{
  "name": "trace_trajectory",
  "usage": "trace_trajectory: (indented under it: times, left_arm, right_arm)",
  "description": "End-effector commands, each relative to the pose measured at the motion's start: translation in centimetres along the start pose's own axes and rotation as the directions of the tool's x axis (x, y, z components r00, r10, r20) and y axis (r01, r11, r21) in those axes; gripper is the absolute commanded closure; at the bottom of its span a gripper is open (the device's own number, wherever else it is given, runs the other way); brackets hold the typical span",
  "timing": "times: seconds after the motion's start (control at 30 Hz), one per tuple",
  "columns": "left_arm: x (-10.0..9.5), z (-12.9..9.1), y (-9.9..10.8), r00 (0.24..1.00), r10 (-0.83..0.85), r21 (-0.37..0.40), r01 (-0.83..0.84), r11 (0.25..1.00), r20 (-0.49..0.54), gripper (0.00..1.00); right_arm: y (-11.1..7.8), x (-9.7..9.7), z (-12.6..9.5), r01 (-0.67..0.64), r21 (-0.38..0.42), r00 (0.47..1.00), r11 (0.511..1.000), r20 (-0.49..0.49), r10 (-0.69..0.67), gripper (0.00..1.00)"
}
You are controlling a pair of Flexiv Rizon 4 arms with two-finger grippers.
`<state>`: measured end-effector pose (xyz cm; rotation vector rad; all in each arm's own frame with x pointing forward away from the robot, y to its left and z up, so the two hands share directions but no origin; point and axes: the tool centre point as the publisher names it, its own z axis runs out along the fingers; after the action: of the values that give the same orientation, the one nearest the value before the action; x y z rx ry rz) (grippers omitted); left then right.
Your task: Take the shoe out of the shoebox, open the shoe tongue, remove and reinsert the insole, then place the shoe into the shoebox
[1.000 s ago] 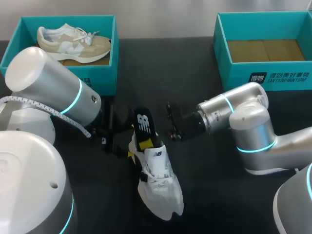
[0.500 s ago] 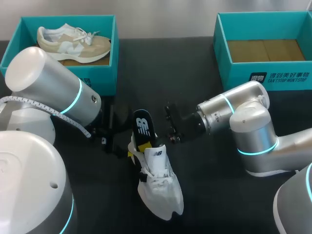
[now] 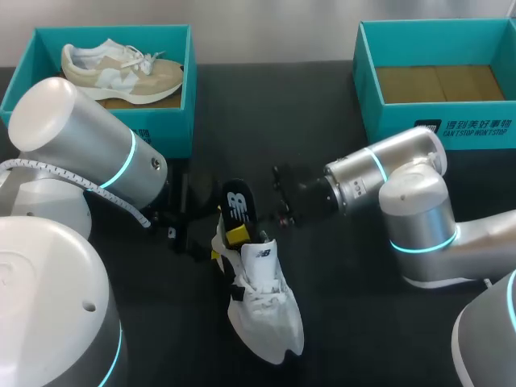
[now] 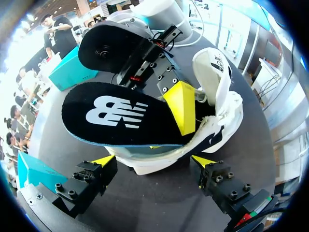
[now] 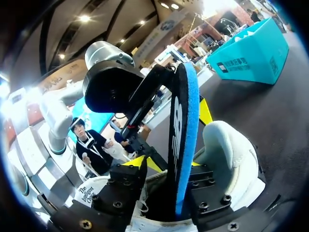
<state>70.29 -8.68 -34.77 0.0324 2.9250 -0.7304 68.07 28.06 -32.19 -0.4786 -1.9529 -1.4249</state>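
Lower centre of frame: white shoe [image 3: 262, 302], heel clamped between wide-set fingers of left gripper [image 4: 153, 161]; right gripper [image 5: 176, 140] pinches black insole [image 3: 236, 211], half inside shoe

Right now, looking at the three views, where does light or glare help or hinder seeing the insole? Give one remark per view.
Head view: even light, yet the black insole nearly merges with the dark table. Left wrist view: the insole's top is well lit and stands out against the white shoe. Right wrist view: glare from overhead; the insole stands edge-on, its blue edge lit, its black face dark.
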Motion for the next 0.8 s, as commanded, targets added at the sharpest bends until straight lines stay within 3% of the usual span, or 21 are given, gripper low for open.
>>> trace_trajectory:
  times: [0.03, 0.13, 0.23, 0.27, 0.3, 0.33, 0.8]
  left_arm:
    - [0.0, -0.1, 0.0, 1.000, 0.001, -0.001, -0.001, 1.000, -0.001, 0.00]
    - [0.0, -0.1, 0.0, 1.000, 0.001, -0.001, -0.001, 1.000, -0.001, 0.00]
    - [0.0, -0.1, 0.0, 1.000, 0.001, -0.001, -0.001, 1.000, -0.001, 0.00]
    - [0.0, -0.1, 0.0, 1.000, 0.001, -0.001, -0.001, 1.000, -0.001, 0.00]
    - [0.0, -0.1, 0.0, 1.000, 0.001, -0.001, -0.001, 1.000, -0.001, 0.00]
    - [0.0, -0.1, 0.0, 1.000, 0.001, -0.001, -0.001, 1.000, -0.001, 0.00]
    - [0.0, -0.1, 0.0, 1.000, 0.001, -0.001, -0.001, 1.000, -0.001, 0.00]
  right_arm:
    - [0.3, 0.1, -0.1, 0.003, -0.001, 1.000, 1.000, 0.006, -0.003, 0.67]
    - [0.4, -0.2, -0.3, 0.003, -0.015, 1.000, 1.000, 0.004, -0.002, 0.69]
    - [0.3, -0.5, -0.4, 0.001, -0.031, 1.000, 1.000, 0.001, -0.001, 0.76]
    - [0.3, -0.6, -0.4, -0.001, -0.035, 1.000, 0.999, 0.001, 0.001, 0.83]
    - [0.3, -0.7, -0.4, -0.002, -0.039, 1.000, 0.999, 0.000, 0.002, 0.98]
    - [0.2, -0.7, -0.4, -0.003, -0.041, 1.000, 0.999, 0.000, 0.003, 1.00]
    - [-2.4, -0.9, 0.5, -0.101, 0.015, 0.994, 0.995, -0.035, 0.102, 1.00]
